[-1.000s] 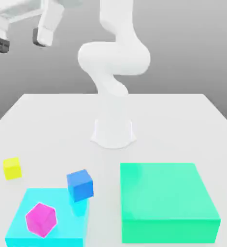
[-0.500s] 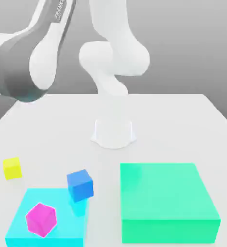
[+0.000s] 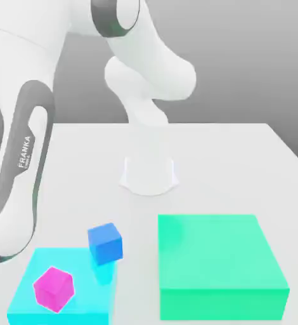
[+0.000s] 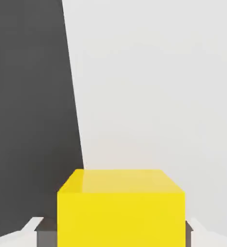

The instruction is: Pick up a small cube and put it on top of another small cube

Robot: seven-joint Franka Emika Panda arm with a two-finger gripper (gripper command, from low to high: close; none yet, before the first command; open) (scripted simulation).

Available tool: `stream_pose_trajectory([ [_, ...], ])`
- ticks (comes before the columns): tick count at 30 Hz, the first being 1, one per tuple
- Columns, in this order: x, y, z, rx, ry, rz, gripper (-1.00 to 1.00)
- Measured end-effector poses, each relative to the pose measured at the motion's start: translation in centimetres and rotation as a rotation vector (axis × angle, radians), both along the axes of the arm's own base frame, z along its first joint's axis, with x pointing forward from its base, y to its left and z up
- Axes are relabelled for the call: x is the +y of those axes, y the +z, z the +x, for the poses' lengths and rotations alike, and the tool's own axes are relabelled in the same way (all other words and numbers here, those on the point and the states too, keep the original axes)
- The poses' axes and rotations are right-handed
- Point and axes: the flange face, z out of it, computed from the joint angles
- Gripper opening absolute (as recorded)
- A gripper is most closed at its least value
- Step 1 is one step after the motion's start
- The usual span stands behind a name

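Note:
In the hand view a small yellow cube (image 4: pixel 121 207) sits on the white table, and my gripper (image 4: pixel 113 232) is shut on it. Grey fingers (image 4: pixel 44 233) press against both of its side faces. In the exterior view my arm (image 3: pixel 21 159) leans down over the table's front on the exterior view's left, covering that spot. A small blue cube (image 3: pixel 105 243) rests at the back corner of a flat cyan block (image 3: pixel 25 308). A small magenta cube (image 3: pixel 54 289) sits tilted on the same block.
A large green block (image 3: pixel 221 263) lies at the front on the exterior view's right. The arm's white base (image 3: pixel 149 172) stands mid-table. The table's edge runs close beside the yellow cube, with dark floor (image 4: pixel 28 96) beyond it.
The arm has swung down from high at the back to the front on the exterior view's left, now covering the yellow cube there. The fingers have closed in from wide open.

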Motion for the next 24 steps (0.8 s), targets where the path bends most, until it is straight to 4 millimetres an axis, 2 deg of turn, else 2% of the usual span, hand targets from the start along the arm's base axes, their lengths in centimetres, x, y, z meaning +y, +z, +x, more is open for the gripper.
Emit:
stream_pose_trajectory([
  [2, 0.0, 1.7, 0.0, 0.001, -0.001, 0.000, -1.00],
  [5, 0.4, 6.0, -0.1, -0.001, 0.010, 0.002, -1.00],
  [10, 5.7, 10.7, -1.4, -0.014, 0.159, 0.020, -1.00],
  [15, 11.4, 14.2, -3.8, -0.022, 0.326, 0.030, -1.00],
  [21, 18.3, 17.1, -7.9, -0.021, 0.537, 0.027, -1.00],
  [24, 20.9, 18.0, -10.5, -0.016, 0.631, 0.020, -1.00],
])
